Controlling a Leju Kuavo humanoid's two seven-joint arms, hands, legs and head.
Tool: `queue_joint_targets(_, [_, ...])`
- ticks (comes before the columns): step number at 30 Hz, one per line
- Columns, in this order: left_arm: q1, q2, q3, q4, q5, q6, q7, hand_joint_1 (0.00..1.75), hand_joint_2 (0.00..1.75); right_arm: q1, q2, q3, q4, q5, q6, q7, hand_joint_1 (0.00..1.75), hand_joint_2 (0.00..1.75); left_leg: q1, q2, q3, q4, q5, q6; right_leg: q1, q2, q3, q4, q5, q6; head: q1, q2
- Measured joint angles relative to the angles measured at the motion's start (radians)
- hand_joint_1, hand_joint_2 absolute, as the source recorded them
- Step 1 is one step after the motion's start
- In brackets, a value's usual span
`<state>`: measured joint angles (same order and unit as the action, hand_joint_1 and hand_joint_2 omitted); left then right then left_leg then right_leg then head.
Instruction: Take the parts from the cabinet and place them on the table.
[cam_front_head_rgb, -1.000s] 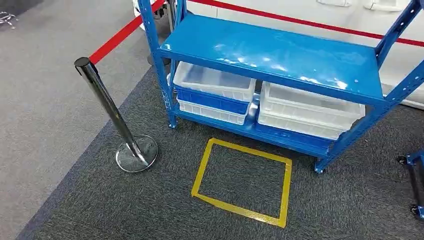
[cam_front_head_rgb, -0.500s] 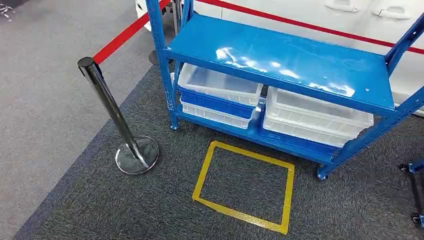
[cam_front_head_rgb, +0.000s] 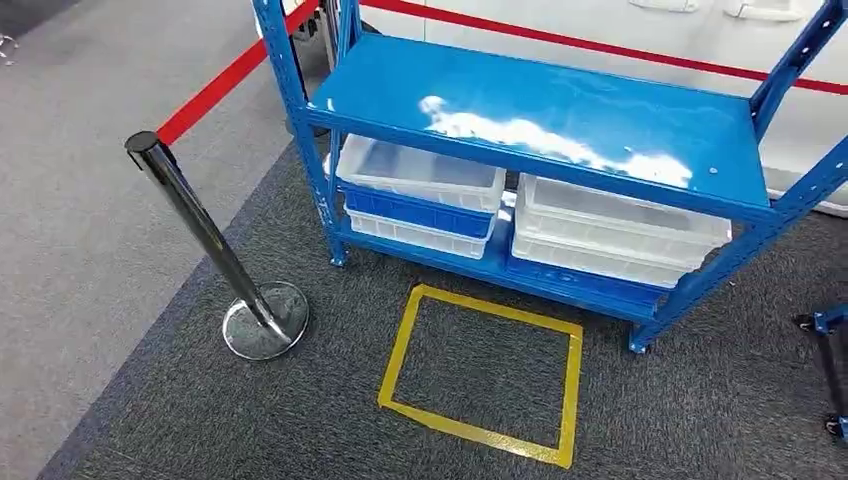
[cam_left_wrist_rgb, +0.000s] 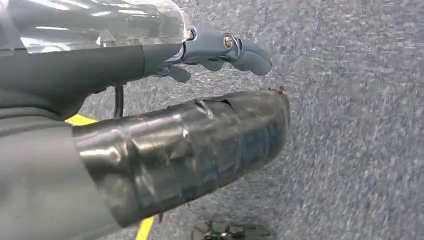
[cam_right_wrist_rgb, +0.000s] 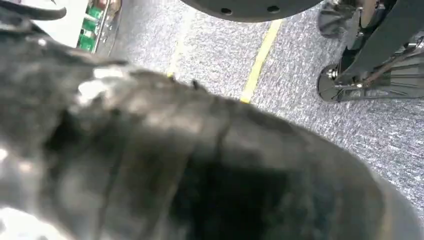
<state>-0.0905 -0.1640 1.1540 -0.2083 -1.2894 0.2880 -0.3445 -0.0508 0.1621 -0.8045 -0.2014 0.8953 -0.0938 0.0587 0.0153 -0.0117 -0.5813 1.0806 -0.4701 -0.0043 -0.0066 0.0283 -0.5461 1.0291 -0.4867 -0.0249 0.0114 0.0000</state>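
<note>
The blue metal cabinet stands ahead on the dark carpet, its glossy upper shelf bare. On its lowest shelf sit stacked bins: a white bin over a blue bin on the left, and white bins on the right. I cannot tell what lies inside them. In the left wrist view my left hand hangs over the carpet, its thick dark thumb apart from the grey fingers, with nothing in it. My right hand is a dark blur close to the lens.
A yellow tape rectangle marks the floor in front of the cabinet. A chrome stanchion with a round base and a red belt stands to the left. A blue wheeled frame sits at the right edge.
The whole picture has shifted as the camera moved; the cabinet, post and tape mark now sit a little further left. Nothing on the shelves has moved.
</note>
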Motion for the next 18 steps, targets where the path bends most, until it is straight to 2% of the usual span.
queue_joint_targets(1, [0.002,0.001,0.0,0.0,0.0,0.0,0.0,0.0,0.0,0.0,0.001,0.0,0.0,0.0,0.001,0.0,0.0,0.0,-0.002,-0.016,0.016,-0.035,-0.012,0.005,0.005,0.002,-0.004,0.006,-0.005,0.006,0.001,0.0])
queue_joint_targets(4, [-0.001,0.0,0.0,0.0,0.0,0.0,0.0,0.0,0.0,-0.001,0.001,-0.002,0.0,-0.002,0.006,0.0,0.0,0.0,-0.005,-0.011,0.018,-0.047,-0.013,0.014,0.003,0.012,-0.012,0.007,-0.003,0.022,0.001,0.0])
queue_joint_targets(5, [-0.001,0.0,0.0,0.0,0.0,0.0,0.0,0.0,0.0,0.0,0.001,-0.003,0.0,-0.002,0.007,0.0,0.0,0.0,-0.004,-0.007,0.019,-0.052,-0.009,0.022,0.003,0.015,-0.012,0.007,-0.003,0.028,0.001,0.0])
queue_joint_targets(6, [-0.001,-0.002,0.0,0.0,0.0,0.0,0.001,0.0,0.0,0.0,0.001,-0.004,0.0,-0.002,0.006,0.001,0.0,0.0,0.003,0.002,0.023,-0.06,-0.003,0.032,0.0,0.01,-0.011,0.016,-0.012,0.032,0.002,0.0])
queue_joint_targets(7, [-0.001,-0.001,0.0,0.0,0.0,0.001,0.002,0.0,0.0,0.0,0.001,-0.004,0.0,-0.002,0.006,0.001,0.0,0.0,0.003,0.006,0.025,-0.063,-0.003,0.038,0.002,-0.005,-0.023,0.044,-0.034,0.036,0.003,0.0])
queue_joint_targets(8, [0.0,0.0,0.0,0.0,0.0,0.001,0.002,0.0,0.0,-0.001,0.001,-0.005,0.0,-0.002,0.006,0.002,0.0,0.0,0.003,0.01,0.025,-0.064,-0.003,0.043,0.0,-0.013,-0.052,0.103,-0.07,0.041,0.003,0.0])
queue_joint_targets(10, [0.0,0.0,0.0,0.0,0.0,0.002,0.003,0.0,0.0,-0.001,0.001,-0.005,0.0,-0.002,0.006,0.004,0.0,0.0,0.001,0.023,0.024,-0.063,-0.005,0.045,-0.005,-0.016,-0.13,0.256,-0.137,0.05,0.003,0.0])
queue_joint_targets(11, [0.0,0.0,0.0,0.0,0.0,0.002,0.003,0.0,0.0,-0.001,0.001,-0.005,0.0,-0.002,0.006,0.004,0.0,0.0,0.0,0.029,0.025,-0.063,-0.006,0.045,-0.007,-0.017,-0.157,0.307,-0.145,0.052,0.003,0.0])
queue_joint_targets(12, [-0.001,0.0,0.0,0.0,0.0,0.002,0.003,0.0,0.0,0.0,0.001,-0.006,0.0,-0.002,0.007,0.004,0.0,0.0,0.0,0.034,0.027,-0.063,-0.008,0.044,-0.008,-0.018,-0.157,0.301,-0.124,0.053,0.003,0.0])
queue_joint_targets(13, [0.0,-0.001,0.0,0.0,0.0,0.002,0.003,0.0,0.0,0.0,0.001,-0.006,0.0,-0.002,0.008,0.005,0.0,0.0,0.0,0.038,0.03,-0.063,-0.01,0.042,-0.008,-0.02,-0.134,0.251,-0.085,0.052,0.003,0.0])
queue_joint_targets(15, [0.0,-0.002,0.0,0.0,0.0,0.003,0.003,0.0,0.0,0.0,0.001,-0.01,0.0,-0.002,0.009,0.005,0.0,0.0,0.0,0.046,0.04,-0.063,-0.015,0.037,-0.005,-0.038,-0.045,0.069,0.01,0.04,0.003,0.0])
queue_joint_targets(16, [0.0,-0.003,0.0,0.0,0.0,0.003,0.003,0.0,0.0,-0.001,0.001,-0.01,0.0,-0.002,0.009,0.005,0.0,0.0,0.0,0.052,0.042,-0.064,-0.017,0.033,0.002,-0.062,-0.017,0.009,0.01,0.032,0.003,0.0])
queue_joint_targets(17, [-0.001,-0.003,0.0,0.0,0.0,0.003,0.003,0.0,0.0,-0.001,0.001,-0.01,0.0,-0.002,0.009,0.005,0.0,0.0,-0.006,0.057,0.044,-0.062,-0.02,0.026,0.01,-0.063,-0.017,0.0,0.009,0.024,0.003,0.0])
queue_joint_targets(18, [-0.001,-0.003,0.0,0.0,0.0,0.003,0.003,0.0,0.0,-0.004,0.001,-0.01,0.0,-0.002,0.009,0.005,0.0,0.0,-0.004,0.061,0.044,-0.065,-0.019,0.021,0.012,-0.055,-0.019,0.003,0.01,0.022,0.002,0.0])
